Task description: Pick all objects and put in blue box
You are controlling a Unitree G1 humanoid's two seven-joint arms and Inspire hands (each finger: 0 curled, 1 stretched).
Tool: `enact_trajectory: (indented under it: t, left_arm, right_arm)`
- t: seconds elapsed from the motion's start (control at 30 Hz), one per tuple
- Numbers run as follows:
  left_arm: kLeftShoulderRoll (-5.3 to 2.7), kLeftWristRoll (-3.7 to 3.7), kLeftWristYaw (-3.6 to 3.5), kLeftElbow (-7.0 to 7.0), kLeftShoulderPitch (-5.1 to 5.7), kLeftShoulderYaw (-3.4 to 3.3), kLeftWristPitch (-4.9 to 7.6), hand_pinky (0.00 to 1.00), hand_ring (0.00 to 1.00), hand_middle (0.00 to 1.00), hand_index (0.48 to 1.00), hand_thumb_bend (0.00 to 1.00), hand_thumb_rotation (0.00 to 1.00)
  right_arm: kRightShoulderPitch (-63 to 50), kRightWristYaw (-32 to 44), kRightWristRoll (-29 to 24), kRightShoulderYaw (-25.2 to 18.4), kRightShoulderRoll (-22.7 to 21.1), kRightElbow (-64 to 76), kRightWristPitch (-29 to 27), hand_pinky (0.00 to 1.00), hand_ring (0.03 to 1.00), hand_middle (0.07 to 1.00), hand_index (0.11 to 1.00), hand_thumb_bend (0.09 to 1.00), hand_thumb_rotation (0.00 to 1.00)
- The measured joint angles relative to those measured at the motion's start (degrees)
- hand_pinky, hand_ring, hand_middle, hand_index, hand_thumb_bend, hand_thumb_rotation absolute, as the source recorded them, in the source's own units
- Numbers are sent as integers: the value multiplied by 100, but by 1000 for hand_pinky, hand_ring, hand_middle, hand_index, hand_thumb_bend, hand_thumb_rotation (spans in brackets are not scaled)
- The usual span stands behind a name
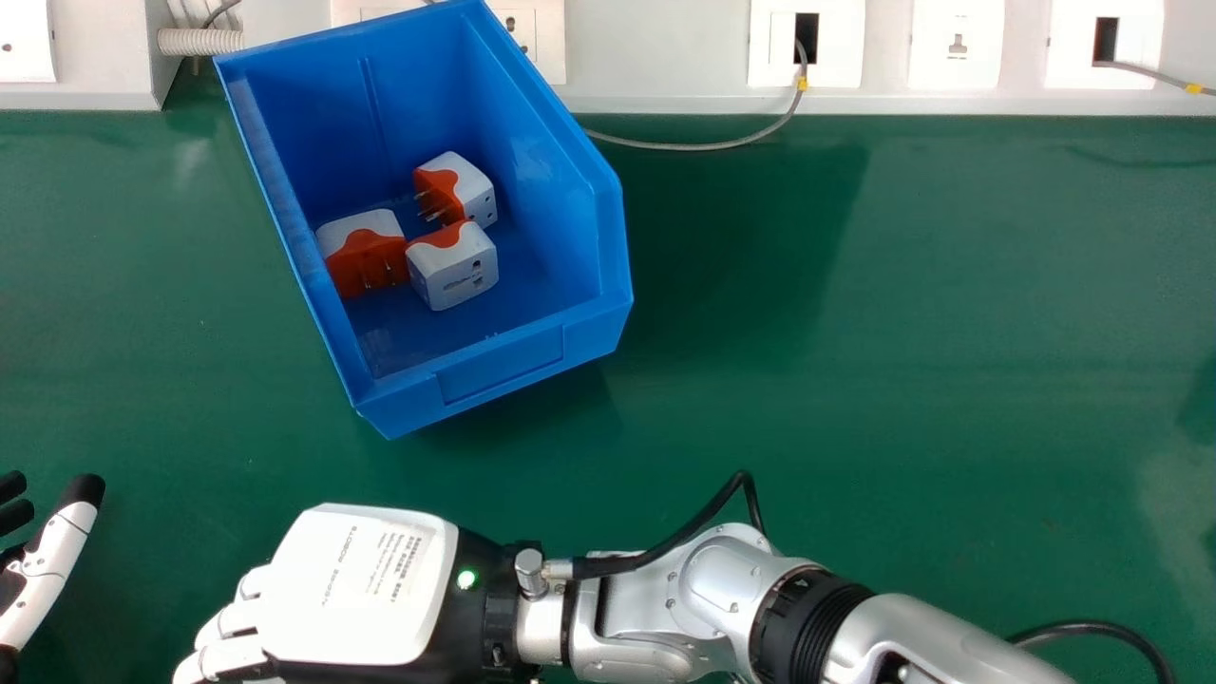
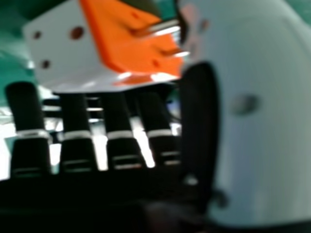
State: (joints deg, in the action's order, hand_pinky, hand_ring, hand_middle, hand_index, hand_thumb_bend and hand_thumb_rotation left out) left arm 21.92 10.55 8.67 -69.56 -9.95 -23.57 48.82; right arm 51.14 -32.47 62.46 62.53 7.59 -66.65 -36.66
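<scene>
In the head view, my right hand [image 1: 356, 584] is low and left of centre, back upward, below the blue box [image 1: 494, 375]. The right hand view shows my right hand [image 2: 75, 138] still open around an orange and white adapter [image 2: 129, 46], not yet held between fingertips and thumb; the thumb partly hides its metal prongs. My left hand [image 1: 47, 575] is at the lower left edge, partly cut off, its fingers only slightly spread. Inside the box lie three orange and white adapters: one at the left [image 1: 369, 261], one farther back [image 1: 461, 190] and one nearer the front [image 1: 456, 268].
A white panel with sockets [image 1: 788, 90] runs along the back of the green table [image 1: 902, 380]. A grey cable [image 1: 684, 146] curves from it behind the box's right side. A black cable [image 1: 1092, 627] lies beside the right forearm.
</scene>
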Motion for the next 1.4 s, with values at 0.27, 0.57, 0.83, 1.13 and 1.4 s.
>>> enact_trajectory:
  t: [0.27, 0.57, 0.83, 1.13, 1.4]
  left_arm:
    - [34, -134, 91, -6, 27, 61, 36, 659, 711, 715, 732, 811, 309]
    - [22, -143, 85, -21, 18, 66, 44, 641, 704, 711, 727, 815, 295]
    - [15, -145, 148, -28, 17, 71, 46, 647, 706, 712, 728, 810, 295]
    - [34, -154, 157, -49, 6, 90, 42, 642, 707, 716, 731, 810, 306]
    - [48, -151, 152, -46, -14, 89, 43, 657, 714, 718, 737, 815, 313]
  right_arm:
    - [-3, 337, -1, 55, 5, 217, 270, 528, 691, 794, 736, 740, 3]
    - [-13, 570, -120, 129, 6, 350, 419, 512, 664, 713, 591, 689, 45]
    - [-31, 451, -194, 147, 6, 271, 264, 366, 443, 554, 503, 521, 22]
    - [-30, 576, -273, 67, 6, 227, 216, 353, 410, 534, 498, 515, 1]
    - [-39, 717, -425, -257, -5, 196, 127, 317, 460, 556, 514, 493, 0]
